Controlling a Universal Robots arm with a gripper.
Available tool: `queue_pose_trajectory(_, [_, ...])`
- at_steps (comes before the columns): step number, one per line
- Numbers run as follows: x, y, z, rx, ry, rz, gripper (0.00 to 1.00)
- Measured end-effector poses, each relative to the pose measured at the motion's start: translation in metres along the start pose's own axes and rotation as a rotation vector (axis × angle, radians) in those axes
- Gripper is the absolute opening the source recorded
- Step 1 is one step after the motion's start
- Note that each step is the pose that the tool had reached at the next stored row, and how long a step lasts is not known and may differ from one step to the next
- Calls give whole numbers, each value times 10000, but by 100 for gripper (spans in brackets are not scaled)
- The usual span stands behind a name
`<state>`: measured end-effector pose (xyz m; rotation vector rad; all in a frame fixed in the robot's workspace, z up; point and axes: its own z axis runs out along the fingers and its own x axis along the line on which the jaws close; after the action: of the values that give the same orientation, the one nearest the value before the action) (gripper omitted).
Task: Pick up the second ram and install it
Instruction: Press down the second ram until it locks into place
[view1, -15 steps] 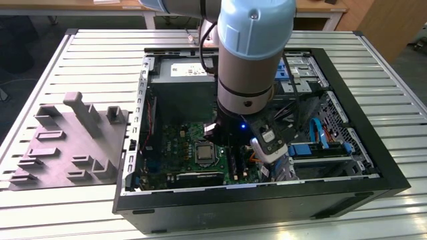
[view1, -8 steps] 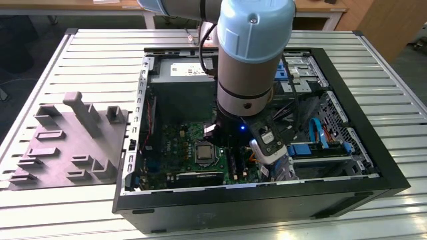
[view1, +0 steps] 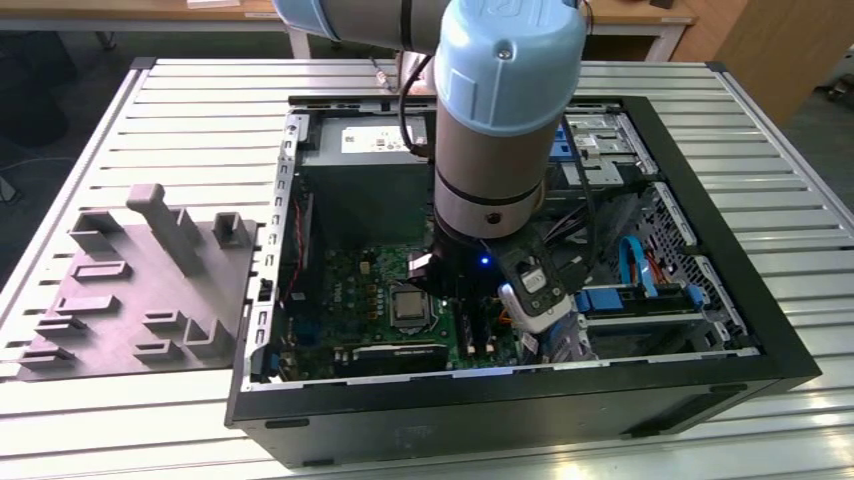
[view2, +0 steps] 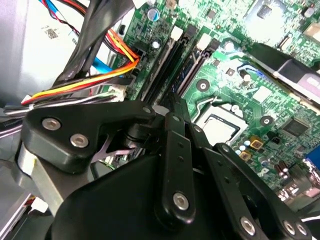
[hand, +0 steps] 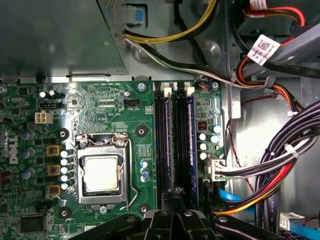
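fingers (hand: 172, 212): closed, empty | over motherboard (hand: 100, 107) slots | 2 ram sticks (hand: 190, 145) seated

Green motherboard (hand: 100, 110), dark blue ram (hand: 190, 145), black pincer (view2: 172, 107).

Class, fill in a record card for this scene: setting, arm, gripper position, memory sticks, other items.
Setting: open computer case lying on a slatted metal table
Arm: arm reaches down into the case over the green motherboard
Gripper position: gripper at one end of the black memory slots, near the processor socket
Memory sticks: two dark blue memory sticks appear to stand on edge in the slots; which is the second ram cannot be told
Other items: grey moulded tray on the exterior view's left of the case; bundled cables
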<state>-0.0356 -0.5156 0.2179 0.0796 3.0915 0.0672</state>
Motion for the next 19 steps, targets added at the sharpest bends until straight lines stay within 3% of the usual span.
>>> queue_pose_trajectory(11, [0, 2, 9, -17, -4, 1, 10])
queue_pose_trajectory(13, [-3, 6, -40, -29, -9, 2, 10])
queue_pose_trajectory(19, [-14, 14, -288, 13, -3, 0, 10])
